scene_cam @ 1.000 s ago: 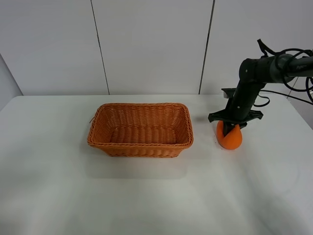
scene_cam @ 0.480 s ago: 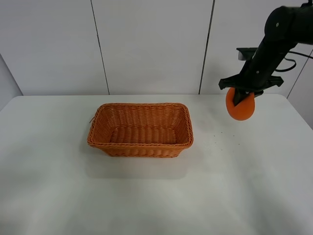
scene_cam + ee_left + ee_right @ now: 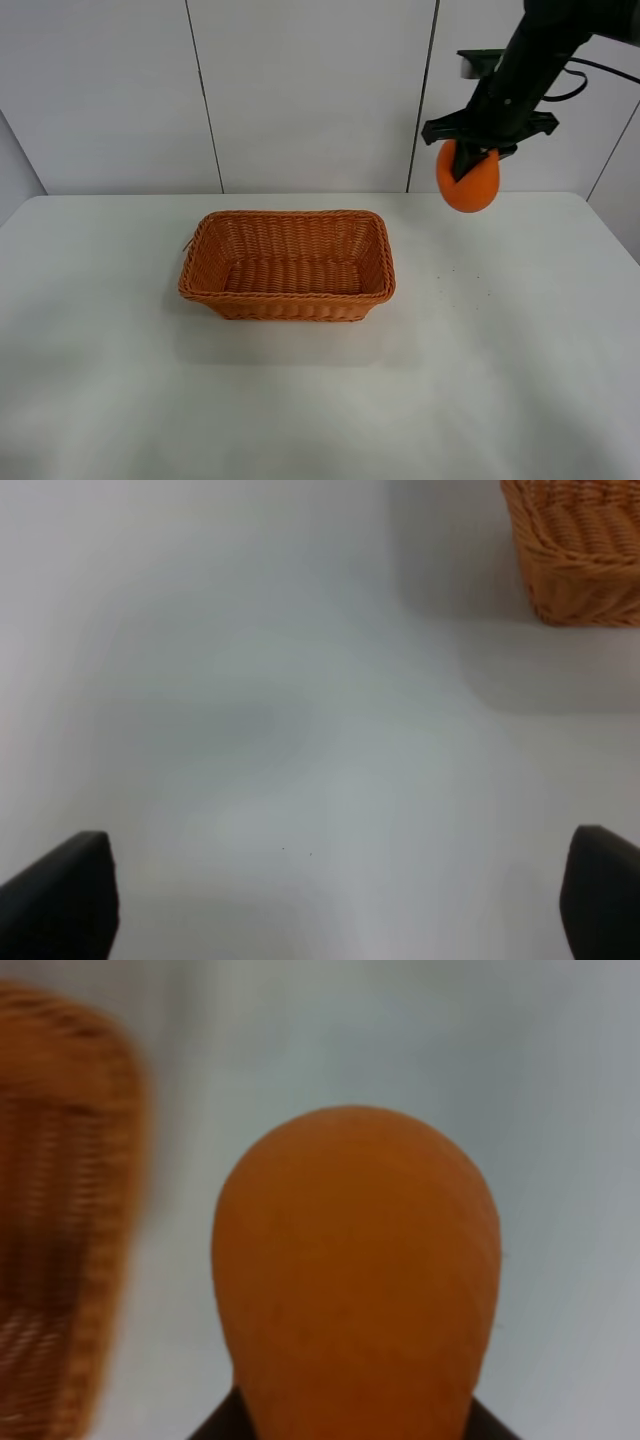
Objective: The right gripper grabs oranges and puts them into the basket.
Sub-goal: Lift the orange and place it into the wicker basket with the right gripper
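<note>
- Clamped in the right tool point(image 3: 468, 160), fingers closed on it from above: the orange point(image 3: 470, 188), hanging high over the tabletop point(image 3: 300, 400) and touching nothing else.
- From the high camera: orange off to the right of the basket point(image 3: 290, 214), seen against the wall point(image 3: 300, 90) panels, well apart from the braided rim.
- Through the right wrist camera: orange point(image 3: 355, 1270) filling the middle, blurred basket point(image 3: 60, 1210) wall to one side, pale tabletop beneath the fruit.
- Basket upright near the middle of the tabletop, woven floor in plain sight.
- Left tool point(image 3: 330, 900): spread wide open, gripping nothing, dark fingertips point(image 3: 60, 895) at opposite edges of its wrist view, high over the tabletop, with one corner of the basket point(image 3: 580, 550) showing ahead.
</note>
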